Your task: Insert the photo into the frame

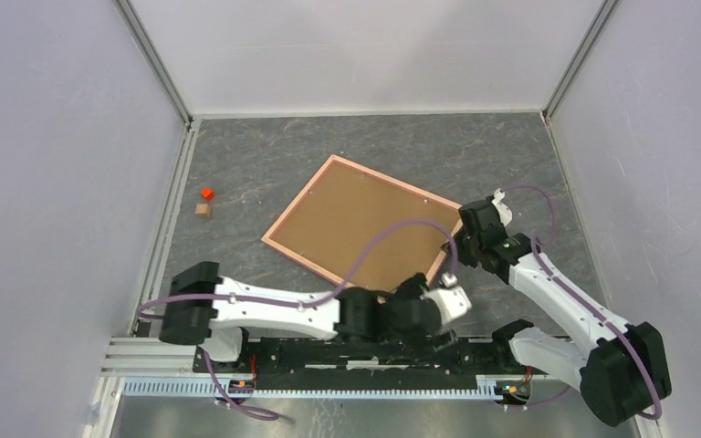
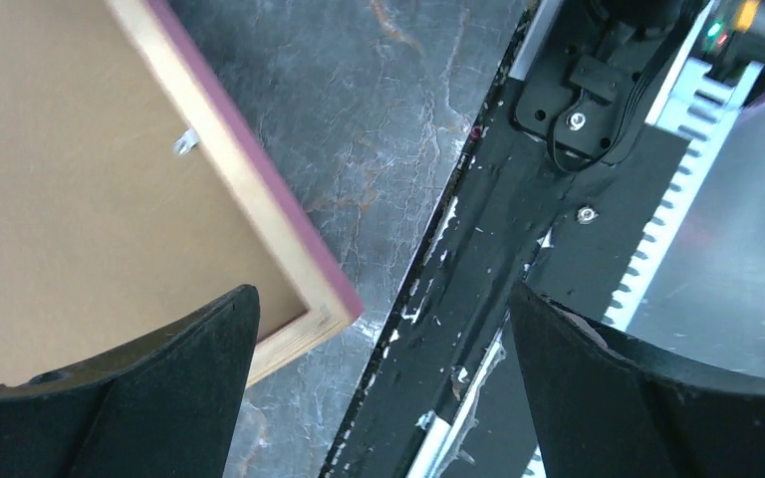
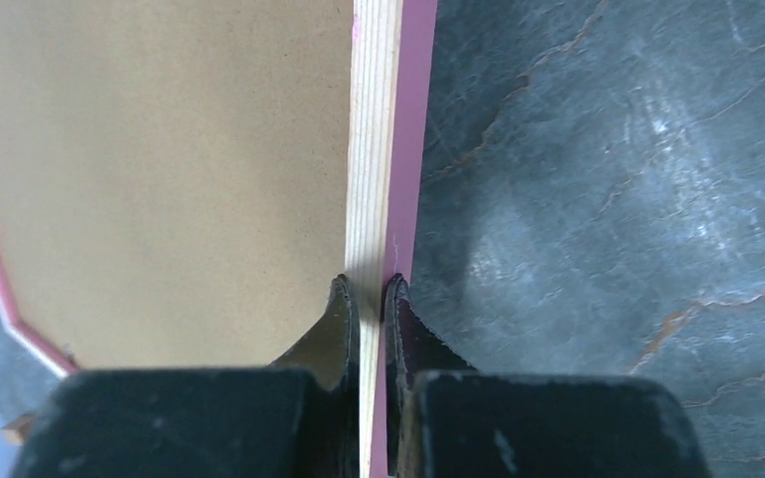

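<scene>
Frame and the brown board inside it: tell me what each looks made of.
The frame looks like pale softwood: straight grain lines show on its bare face, and its outer side carries matte pink paint. The backing board looks like brown fibreboard or hardboard: matte, evenly speckled, no grain.

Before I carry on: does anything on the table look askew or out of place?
The frame lies diagonal to the table edges, brown backing board up, right gripper pinching its rail. No photo shows in any view. Stray red block and tan block sit at left.
</scene>
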Available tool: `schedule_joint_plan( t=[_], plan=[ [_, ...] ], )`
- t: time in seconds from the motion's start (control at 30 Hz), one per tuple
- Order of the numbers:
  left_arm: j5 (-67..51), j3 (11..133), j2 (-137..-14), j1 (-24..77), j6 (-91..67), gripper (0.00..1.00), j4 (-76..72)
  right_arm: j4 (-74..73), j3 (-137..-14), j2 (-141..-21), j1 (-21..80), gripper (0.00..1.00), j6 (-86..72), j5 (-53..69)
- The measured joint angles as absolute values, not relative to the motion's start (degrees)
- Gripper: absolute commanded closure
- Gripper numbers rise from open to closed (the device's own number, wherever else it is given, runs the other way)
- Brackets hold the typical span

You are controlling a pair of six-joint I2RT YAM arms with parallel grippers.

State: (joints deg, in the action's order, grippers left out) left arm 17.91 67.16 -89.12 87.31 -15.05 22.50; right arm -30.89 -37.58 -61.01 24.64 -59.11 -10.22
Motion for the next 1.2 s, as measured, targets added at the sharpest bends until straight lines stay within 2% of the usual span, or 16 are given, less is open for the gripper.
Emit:
schedule_joint_plan(
  t=[0.17,0.43,0.47,0.5,0.53,0.57,0.6,0.67,0.73,0.9,1.0,1.2],
  plan=[
    [32.95,75.5,-100.42,94.35,-8.71,0.0,28.97,-29.76,-37.58,-56.27,24.56,1.0,-62.85,-9.43],
    [48.69,76.14,-109.14,94.13,-1.76,0.03,35.7,-26.13,-40.4,-54.37,24.64,1.0,-65.12,-7.92],
    [49.06,76.14,-109.16,93.95,-1.72,0.02,36.23,-26.09,-40.69,-54.37,24.64,0.96,-64.84,-7.94],
    [48.84,76.12,-108.9,93.71,-1.87,0.01,36.42,-26.09,-40.91,-54.41,24.64,0.8,-64.55,-8.03],
    [48.1,75.77,-108.22,93.36,-2.09,0.0,36.25,-26.15,-41.1,-54.46,24.62,0.68,-64.1,-8.29],
    [46.87,74.65,-106.78,93.1,-2.24,0.0,35.48,-26.13,-41.15,-54.48,24.62,0.59,-63.29,-8.86],
    [45.34,72.66,-104.53,92.84,-2.33,0.0,34.44,-26.15,-41.15,-54.48,24.6,0.57,-62.48,-9.37],
    [41.1,66.81,-97.06,92.27,-2.59,0.0,32.53,-25.91,-41.12,-54.57,24.53,0.56,-60.01,-10.41],
    [36.58,61.36,-88.25,91.64,-3.25,0.0,30.61,-25.21,-41.12,-55.27,24.47,0.51,-58.13,-10.83],
    [26.24,53.87,-70.43,88.84,-4.47,0.0,24.84,-23.97,-41.39,-64.25,24.36,0.5,-54.52,-8.64],
    [21.85,50.83,-65.28,85.67,-5.23,0.0,21.34,-24.86,-42.17,-72.29,24.32,0.54,-53.06,-5.82],
    [17.08,46.92,-64.18,82.37,-6.66,0.0,16.95,-25.34,-42.76,-81.1,24.32,0.59,-52.12,-2.09]
  ],
)
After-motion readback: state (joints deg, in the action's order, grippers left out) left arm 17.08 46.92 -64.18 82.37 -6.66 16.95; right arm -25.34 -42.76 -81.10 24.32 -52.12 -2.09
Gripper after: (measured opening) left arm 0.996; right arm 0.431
